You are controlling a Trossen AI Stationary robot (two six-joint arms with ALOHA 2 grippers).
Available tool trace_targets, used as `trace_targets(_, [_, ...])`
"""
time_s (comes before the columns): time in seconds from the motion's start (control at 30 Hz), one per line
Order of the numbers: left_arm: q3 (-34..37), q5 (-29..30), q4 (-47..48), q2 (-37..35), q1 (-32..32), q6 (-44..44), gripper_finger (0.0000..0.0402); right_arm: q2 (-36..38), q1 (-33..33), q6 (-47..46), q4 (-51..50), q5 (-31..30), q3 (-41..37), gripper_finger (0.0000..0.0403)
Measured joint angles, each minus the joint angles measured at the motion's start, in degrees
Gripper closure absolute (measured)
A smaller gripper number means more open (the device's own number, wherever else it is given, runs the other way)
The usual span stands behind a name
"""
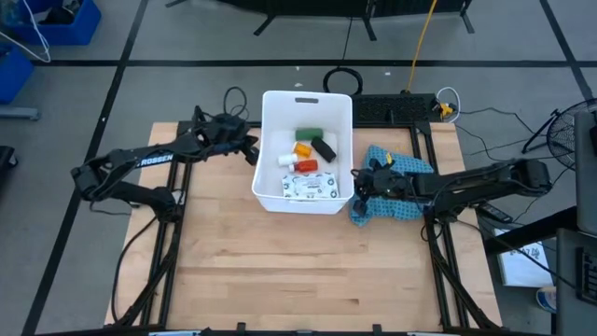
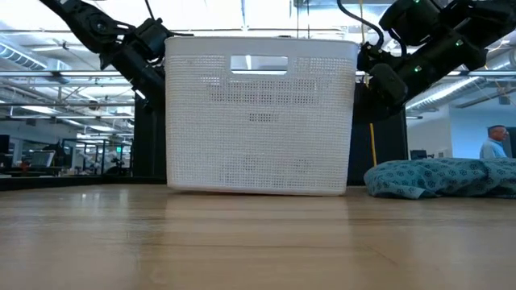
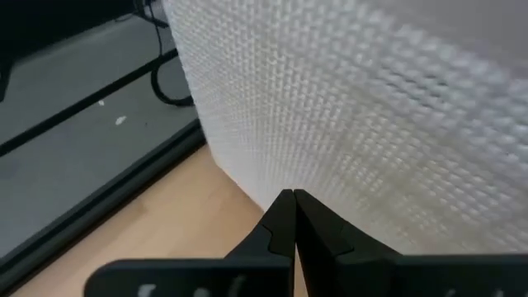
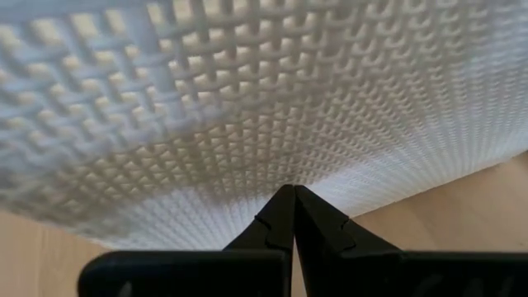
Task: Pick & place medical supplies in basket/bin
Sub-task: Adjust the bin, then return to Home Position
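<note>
Here both arms flank the bin [image 1: 270,121], jaws closed against it.

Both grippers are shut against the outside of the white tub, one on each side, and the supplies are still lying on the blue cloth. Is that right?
Not quite. The high view shows the supplies already inside the white tub: green block, black block, white packet. The blue cloth holds none of them. The rest stands: left gripper and right gripper are shut beside the tub's walls.
</note>
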State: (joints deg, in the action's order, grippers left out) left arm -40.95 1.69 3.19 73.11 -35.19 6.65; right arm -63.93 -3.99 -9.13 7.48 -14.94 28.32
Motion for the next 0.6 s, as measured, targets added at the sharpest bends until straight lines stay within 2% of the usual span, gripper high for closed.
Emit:
trace_targets(0.27, [-0.1, 0.3, 8.1, -9.6, 0.1, -2.8, 0.0395, 9.3, 0.0, 2.4, -7.5, -0.2, 0.0, 0.0403])
trace_targets(0.47, [-0.1, 0.3, 16.4, -19.2, 2.1, -6.3, 0.0399, 18.3, 0.0, 6.0, -11.5, 6.9, 0.0, 0.0403])
trace_targets(0.6, [1.3, -0.6, 20.7, -25.8, 6.3, -8.2, 0.0399, 23.8, 0.7, 6.4, -12.7, 12.1, -0.3, 0.0403])
